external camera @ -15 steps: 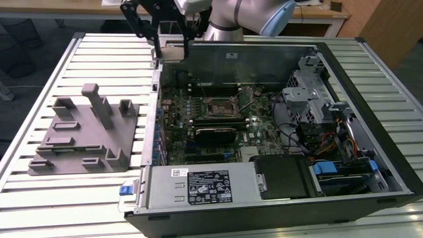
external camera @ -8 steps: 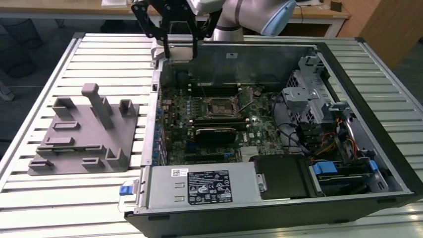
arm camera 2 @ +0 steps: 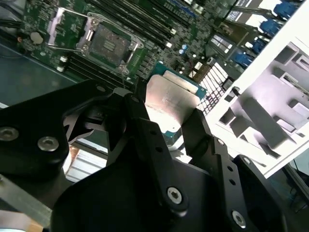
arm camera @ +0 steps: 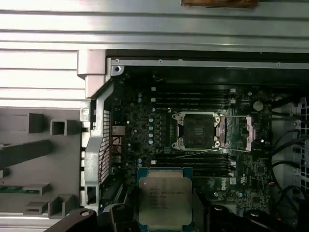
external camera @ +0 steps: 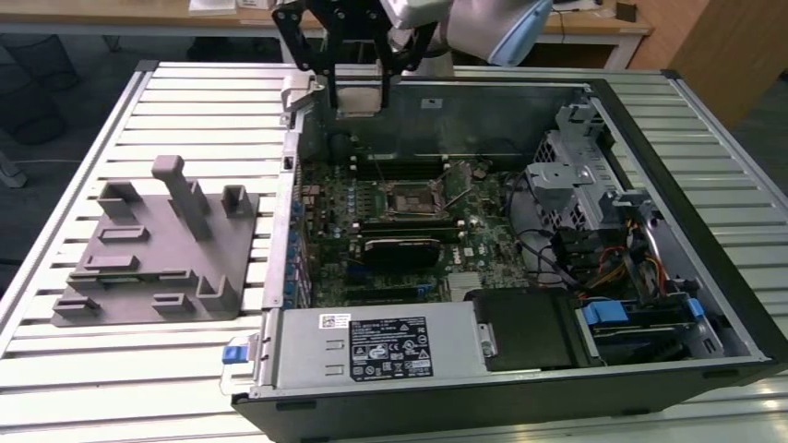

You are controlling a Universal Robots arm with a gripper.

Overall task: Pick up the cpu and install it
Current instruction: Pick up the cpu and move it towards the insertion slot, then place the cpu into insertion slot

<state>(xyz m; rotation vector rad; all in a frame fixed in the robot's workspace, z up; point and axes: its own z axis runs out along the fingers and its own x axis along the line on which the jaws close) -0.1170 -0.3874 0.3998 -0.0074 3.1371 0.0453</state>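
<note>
Nearest my exterior camera is the power supply (external camera: 376,346), at the front edge of the open computer case (external camera: 493,120). From the exterior view's left, the grey fixture (external camera: 154,249) with its upright posts sits on the slatted metal table (external camera: 185,101), just beside the case.

Next is my gripper (external camera: 358,92), clamped on opposite edges of the cpu (external camera: 358,100). The chip hangs roughly level, metal top up, over the case's interior and clear of the board. The open socket (external camera: 409,197) lies lower, toward the camera and a little toward the exterior view's right.

In the first wrist view the chip and socket look squared to each other and well apart, with memory slots (arm camera: 193,162) between them. The load plate (arm camera: 251,133) is swung aside, so I judge the socket ready to receive.

Further right are the drive cage (external camera: 579,175) and cabling (external camera: 615,268). Behind the table, wooden desks (external camera: 124,14) suggest an office-like room.
</note>
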